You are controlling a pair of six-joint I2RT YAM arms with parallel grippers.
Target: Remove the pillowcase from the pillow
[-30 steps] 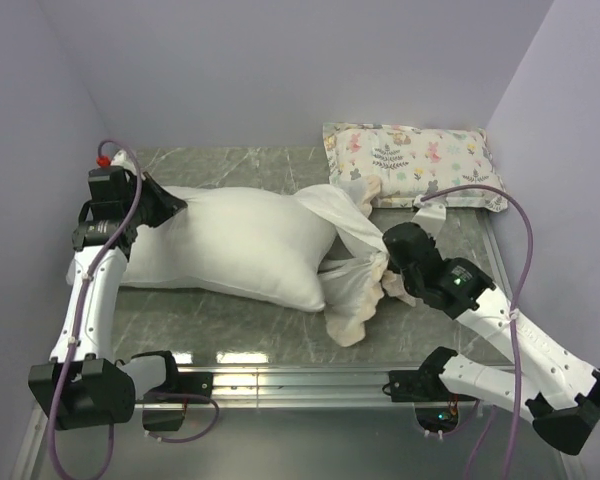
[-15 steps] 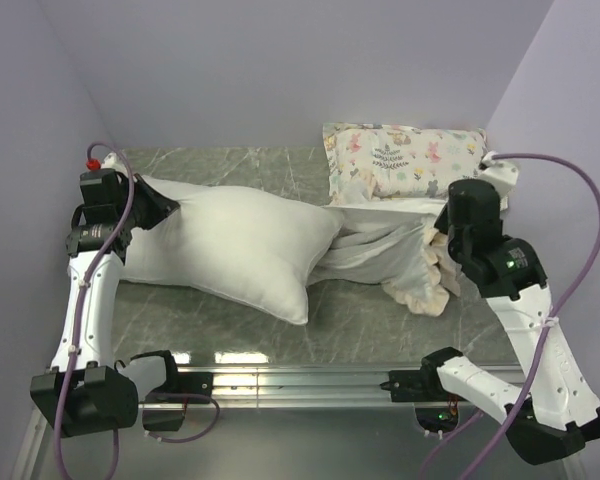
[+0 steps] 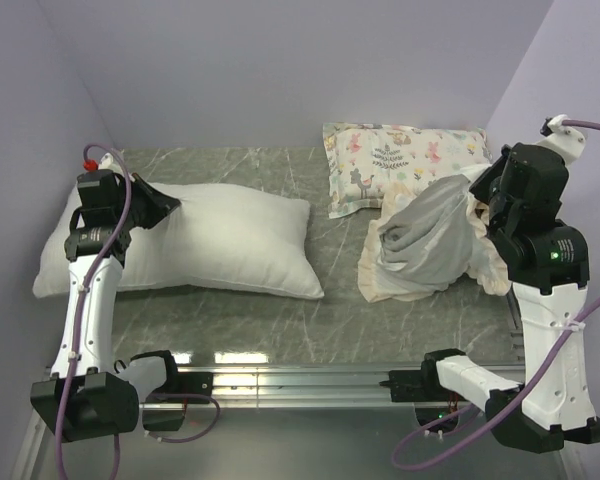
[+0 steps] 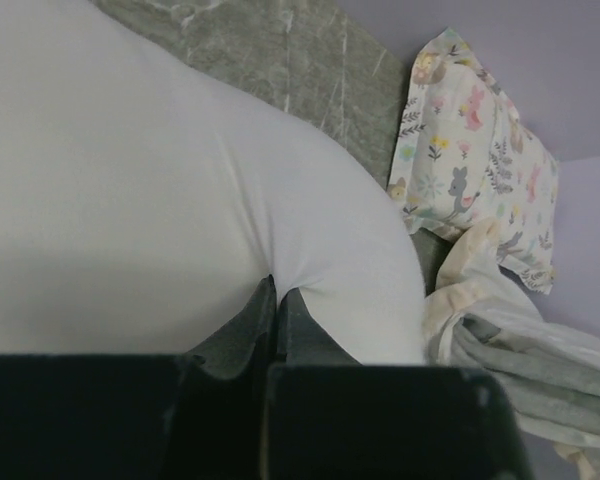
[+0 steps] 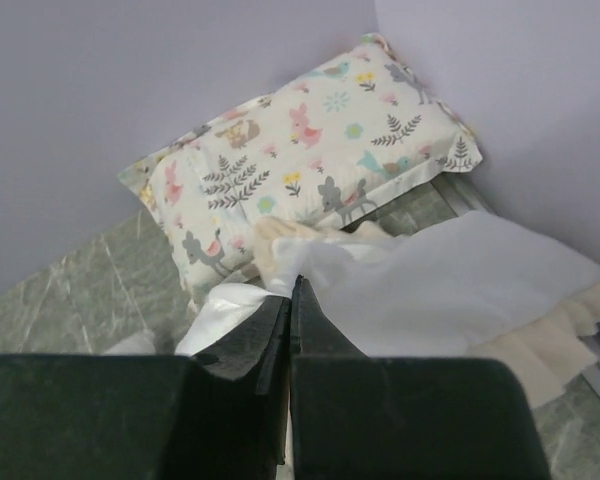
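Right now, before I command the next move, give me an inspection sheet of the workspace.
Surface: grey-green marbled table, no spills seen.
Job's things: white pillow is on the left, partly held up by the left gripper, fully out of its cover. The pillowcase is bunched on the right, grey with a cream ruffle, apart from the pillow.
Clutter: small animal-print pillow at the back right.
Grippers: left fingers shut on the pillow's fabric. Right fingers shut on the pillowcase, holding its top raised.
Cables: a purple left cable and right cable, one on each arm. No snag seen.
Surroundings: plain lavender walls, nothing else seen.
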